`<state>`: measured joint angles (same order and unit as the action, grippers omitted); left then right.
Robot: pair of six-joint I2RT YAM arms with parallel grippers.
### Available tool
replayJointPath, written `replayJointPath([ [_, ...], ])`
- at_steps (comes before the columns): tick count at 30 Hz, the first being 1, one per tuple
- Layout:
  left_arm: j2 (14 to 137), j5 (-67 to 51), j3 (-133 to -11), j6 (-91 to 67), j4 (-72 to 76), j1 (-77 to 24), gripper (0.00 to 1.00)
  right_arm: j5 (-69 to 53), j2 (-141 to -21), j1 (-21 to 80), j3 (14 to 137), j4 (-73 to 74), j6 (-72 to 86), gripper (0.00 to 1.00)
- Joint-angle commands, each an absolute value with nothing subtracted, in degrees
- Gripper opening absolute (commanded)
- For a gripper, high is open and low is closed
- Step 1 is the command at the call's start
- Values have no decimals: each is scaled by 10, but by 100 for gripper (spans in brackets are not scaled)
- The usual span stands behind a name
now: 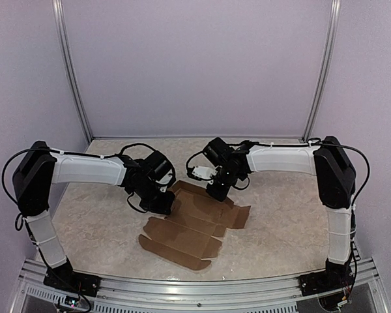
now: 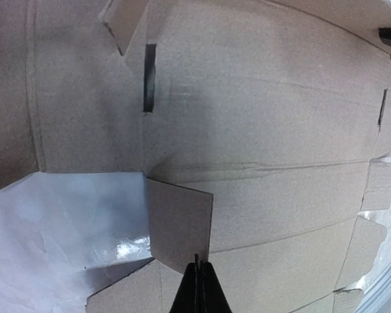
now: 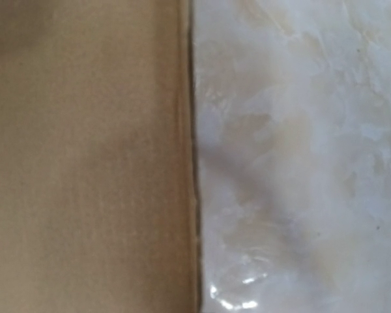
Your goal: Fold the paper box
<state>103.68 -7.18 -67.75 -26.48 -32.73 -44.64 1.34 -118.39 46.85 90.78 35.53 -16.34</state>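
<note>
The left gripper [image 1: 158,201] is clenched with nothing in it. In its wrist view the fingertips [image 2: 197,290] are pressed together into one point above the near edge of a small square flap [image 2: 179,222] on the paper box [image 1: 189,231]; whether they touch it cannot be told. It stands at the box's left edge. The right gripper [image 1: 216,193] is also clenched and stands at the box's far edge, where its wrist camera shows a straight cardboard border against the table [image 3: 300,163]. The box is a partly folded die-cut sheet, its far wall standing up and the rest lying flat. Its long axis runs from the near side away toward the back, slanting slightly right, and a rounded flap points nearward.
</note>
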Motion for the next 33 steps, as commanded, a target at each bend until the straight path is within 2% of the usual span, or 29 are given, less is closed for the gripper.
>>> replayJointPath([
  [1,1057,-87,-674,-262,-306,-455,0,19,-1159,467,898,344,-153,0],
  [16,1069,-87,-680,-270,-290,-457,0,24,-1138,467,883,335,-150,0],
  [33,938,-6,-734,-230,-376,-443,0,81,-1074,472,843,298,-204,0],
])
